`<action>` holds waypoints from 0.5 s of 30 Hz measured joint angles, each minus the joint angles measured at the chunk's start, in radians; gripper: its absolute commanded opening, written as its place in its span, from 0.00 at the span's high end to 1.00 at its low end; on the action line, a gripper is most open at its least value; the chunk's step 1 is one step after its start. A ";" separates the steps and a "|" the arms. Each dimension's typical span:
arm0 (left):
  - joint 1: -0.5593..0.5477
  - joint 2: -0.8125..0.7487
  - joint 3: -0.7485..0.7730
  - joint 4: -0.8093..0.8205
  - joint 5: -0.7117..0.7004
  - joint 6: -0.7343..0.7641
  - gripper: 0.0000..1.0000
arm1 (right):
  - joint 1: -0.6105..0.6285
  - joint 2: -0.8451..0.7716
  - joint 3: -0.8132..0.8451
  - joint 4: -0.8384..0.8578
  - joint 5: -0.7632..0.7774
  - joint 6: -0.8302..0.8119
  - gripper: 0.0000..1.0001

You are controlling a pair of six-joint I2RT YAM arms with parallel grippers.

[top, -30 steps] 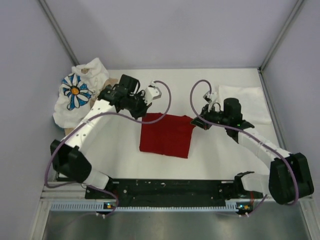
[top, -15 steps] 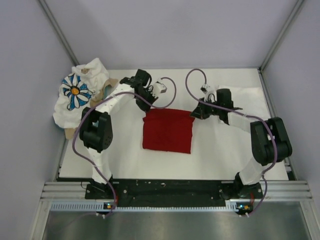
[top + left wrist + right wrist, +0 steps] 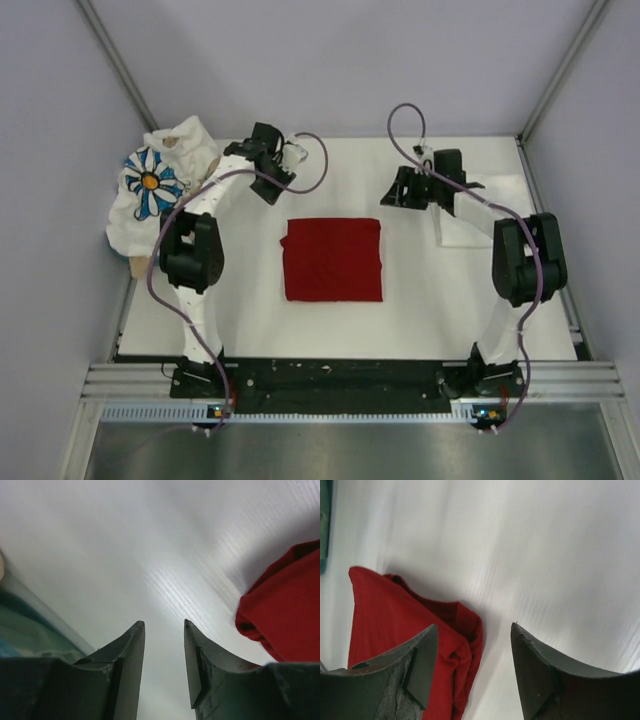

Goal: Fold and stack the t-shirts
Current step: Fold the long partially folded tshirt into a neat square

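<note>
The red t-shirt [image 3: 333, 259] lies folded in a flat rectangle at the table's middle. My left gripper [image 3: 273, 187] hovers just beyond its far left corner, open and empty; in the left wrist view the gripper [image 3: 162, 625] shows bare table between its fingers and the red t-shirt [image 3: 285, 610] off to the right. My right gripper [image 3: 393, 194] hangs past the far right corner, open too; the right wrist view has this gripper [image 3: 475, 626] over the red t-shirt's [image 3: 395, 615] folded corner, not touching it. The daisy t-shirt [image 3: 152, 183] is bunched at the far left. A white t-shirt [image 3: 470, 228] lies flat at right, partly under the right arm.
Tan and teal cloth lies under the daisy t-shirt at the left edge, and its teal part [image 3: 30, 630] shows in the left wrist view. Grey walls close the table on three sides. Both arm bases stand at the near rail [image 3: 340, 378].
Both grippers have opened, let go of the red t-shirt's far edge and drawn back towards the far side. The t-shirt has settled as a neater flat rectangle.
</note>
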 measured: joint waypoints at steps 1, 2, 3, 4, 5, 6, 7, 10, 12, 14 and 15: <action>0.012 -0.013 -0.005 0.008 -0.002 -0.009 0.56 | 0.000 -0.018 -0.020 0.000 -0.001 0.016 0.39; 0.023 -0.027 -0.018 0.016 0.002 -0.017 0.55 | 0.001 -0.042 -0.059 0.003 -0.001 0.031 0.39; 0.035 -0.059 -0.059 0.039 0.021 -0.035 0.54 | 0.003 -0.060 -0.089 -0.002 -0.002 0.042 0.41; 0.042 -0.095 -0.103 0.045 0.048 -0.050 0.55 | 0.008 -0.080 -0.130 0.001 -0.002 0.055 0.47; 0.043 -0.129 -0.145 0.053 0.080 -0.062 0.61 | 0.015 -0.097 -0.171 0.000 -0.002 0.066 0.61; 0.042 -0.160 -0.185 0.061 0.114 -0.075 0.68 | 0.024 -0.104 -0.198 -0.002 -0.002 0.072 0.74; 0.037 -0.199 -0.236 0.077 0.156 -0.088 0.72 | 0.034 -0.105 -0.213 -0.005 -0.002 0.076 0.88; 0.013 -0.278 -0.337 0.104 0.254 -0.117 0.75 | 0.066 -0.105 -0.220 -0.031 -0.003 0.087 1.00; -0.005 -0.287 -0.349 0.114 0.302 -0.129 0.78 | 0.083 -0.105 -0.211 -0.028 -0.007 0.099 1.00; -0.017 -0.280 -0.350 0.128 0.337 -0.139 0.80 | 0.092 -0.105 -0.206 -0.027 -0.009 0.108 1.00; -0.019 -0.274 -0.350 0.133 0.345 -0.143 0.80 | 0.096 -0.105 -0.207 -0.027 -0.009 0.118 1.00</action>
